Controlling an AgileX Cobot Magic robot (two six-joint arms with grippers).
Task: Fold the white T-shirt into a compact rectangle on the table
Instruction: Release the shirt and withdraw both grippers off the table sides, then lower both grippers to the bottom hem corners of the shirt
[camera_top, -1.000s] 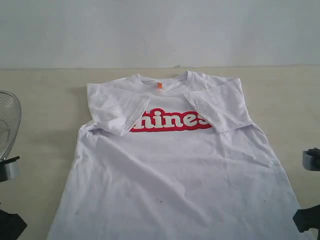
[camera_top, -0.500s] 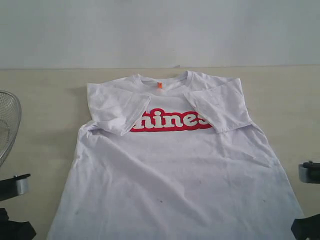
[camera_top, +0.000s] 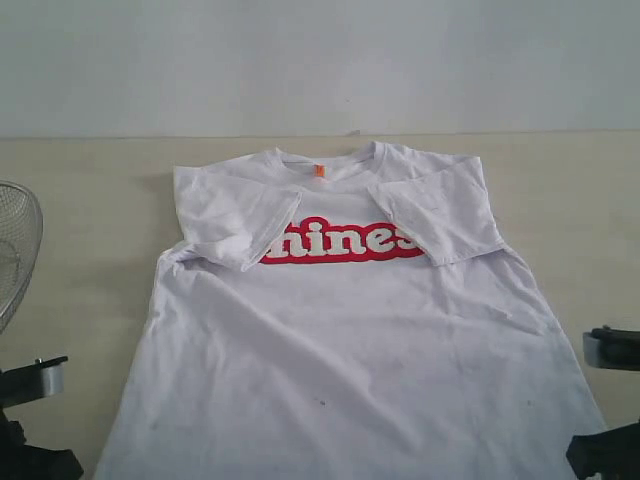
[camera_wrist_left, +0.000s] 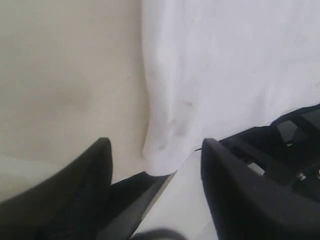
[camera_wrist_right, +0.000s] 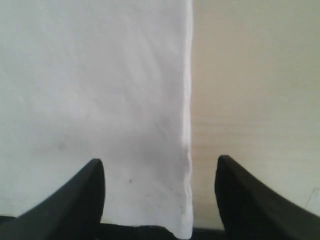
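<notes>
Print (camera_top: 340, 242): exterior only | left gripper (camera_wrist_left: 156, 145) spread, white T-shirt (camera_wrist_left: 225, 60) corner between | right gripper (camera_wrist_right: 160, 161) spread

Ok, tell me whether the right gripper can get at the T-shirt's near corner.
Probably yes: the right gripper stands open and the corner of the white T-shirt shows between its jaws, nothing blocking.

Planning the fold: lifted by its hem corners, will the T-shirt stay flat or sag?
The white cotton T-shirt with red lettering probably sags: its folded sleeves lie limp and wrinkled. Likely light; it hugs the beige table.
</notes>
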